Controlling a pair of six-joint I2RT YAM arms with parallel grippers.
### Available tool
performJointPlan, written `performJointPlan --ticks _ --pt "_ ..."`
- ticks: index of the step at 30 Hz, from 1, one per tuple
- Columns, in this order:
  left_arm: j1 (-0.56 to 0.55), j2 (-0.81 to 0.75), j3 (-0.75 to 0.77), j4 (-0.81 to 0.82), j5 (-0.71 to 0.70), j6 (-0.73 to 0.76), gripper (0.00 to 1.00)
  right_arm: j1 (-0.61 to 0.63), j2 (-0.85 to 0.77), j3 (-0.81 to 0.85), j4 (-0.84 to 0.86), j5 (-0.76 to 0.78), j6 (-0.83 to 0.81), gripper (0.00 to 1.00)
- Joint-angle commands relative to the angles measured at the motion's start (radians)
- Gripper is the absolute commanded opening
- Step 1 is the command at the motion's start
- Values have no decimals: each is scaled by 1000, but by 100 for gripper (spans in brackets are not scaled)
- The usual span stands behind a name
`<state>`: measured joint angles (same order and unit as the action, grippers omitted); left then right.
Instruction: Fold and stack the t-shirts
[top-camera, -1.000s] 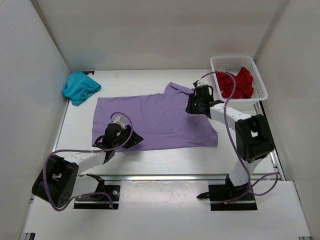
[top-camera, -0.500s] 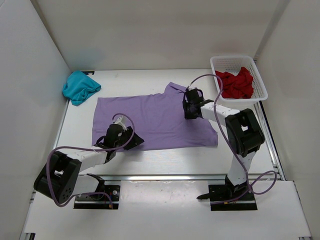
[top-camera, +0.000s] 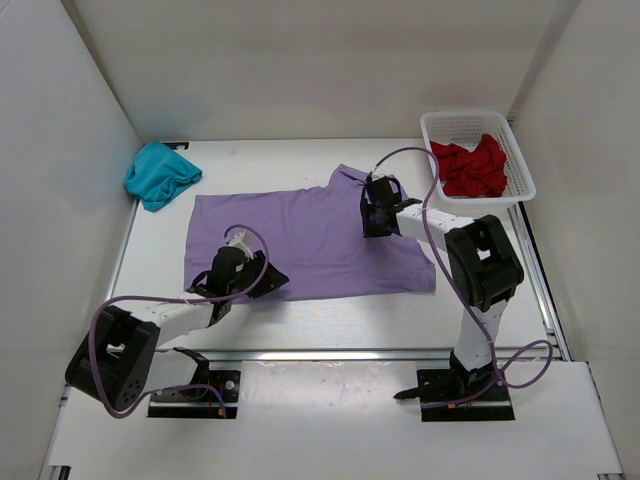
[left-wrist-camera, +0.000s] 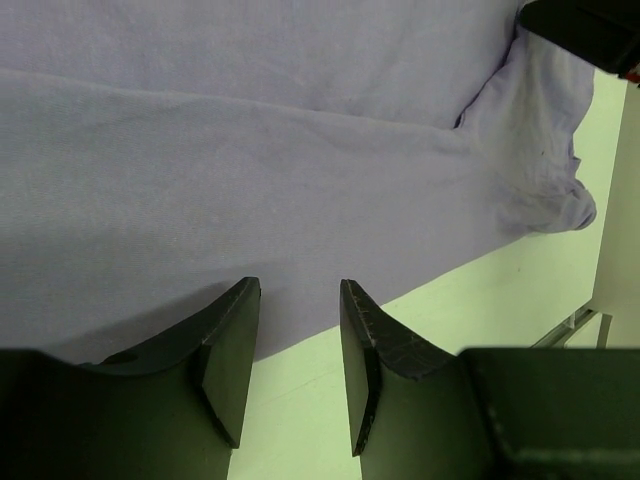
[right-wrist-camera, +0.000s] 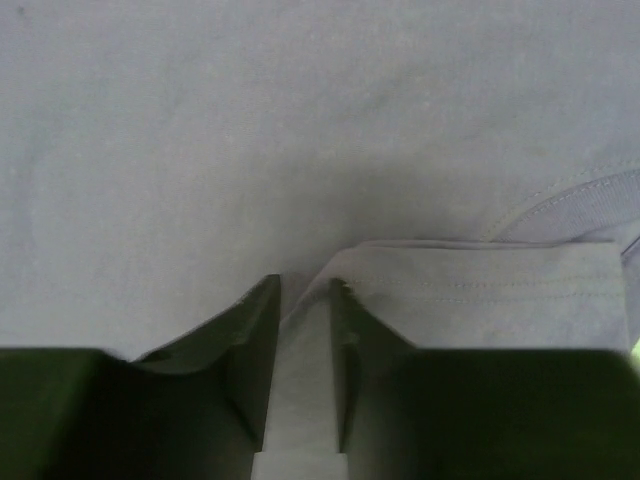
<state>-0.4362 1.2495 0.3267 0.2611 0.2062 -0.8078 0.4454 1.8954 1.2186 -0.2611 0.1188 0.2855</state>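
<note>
The lavender t-shirt (top-camera: 300, 235) lies spread flat mid-table. My left gripper (top-camera: 264, 279) hovers at its near hem; in the left wrist view the gripper (left-wrist-camera: 298, 300) stands open over the hem edge of the shirt (left-wrist-camera: 300, 150), nothing between its fingers. My right gripper (top-camera: 372, 216) rests on the shirt's right side by a folded-in sleeve (right-wrist-camera: 480, 280). In the right wrist view that gripper (right-wrist-camera: 305, 290) is narrowly open with lavender cloth lying in the gap. The teal t-shirt (top-camera: 160, 173) sits crumpled at the back left. The red t-shirt (top-camera: 470, 168) lies bunched in the basket.
A white mesh basket (top-camera: 438, 125) stands at the back right corner. White walls close the table at left, back and right. Bare table (left-wrist-camera: 480, 300) shows along the near edge in front of the lavender shirt.
My right gripper lowered onto the lavender shirt's right side, pinched shut, then parted its jaws. The left arm has hardly moved.
</note>
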Motion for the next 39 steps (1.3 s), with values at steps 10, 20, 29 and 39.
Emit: performJointPlan --ticks 10,20,29,39 --pt "-187 77 185 -46 -73 59 48 -34 -326 -198 195 -61 92 52" --pt "-196 252 134 73 26 -8 47 -17 -460 -522 280 -148 207 8" --pt "-280 232 58 90 16 -53 45 -65 -594 -722 215 -166 254 0" --pt "-165 33 132 -54 -13 19 49 -146 -566 -451 253 -183 242 28"
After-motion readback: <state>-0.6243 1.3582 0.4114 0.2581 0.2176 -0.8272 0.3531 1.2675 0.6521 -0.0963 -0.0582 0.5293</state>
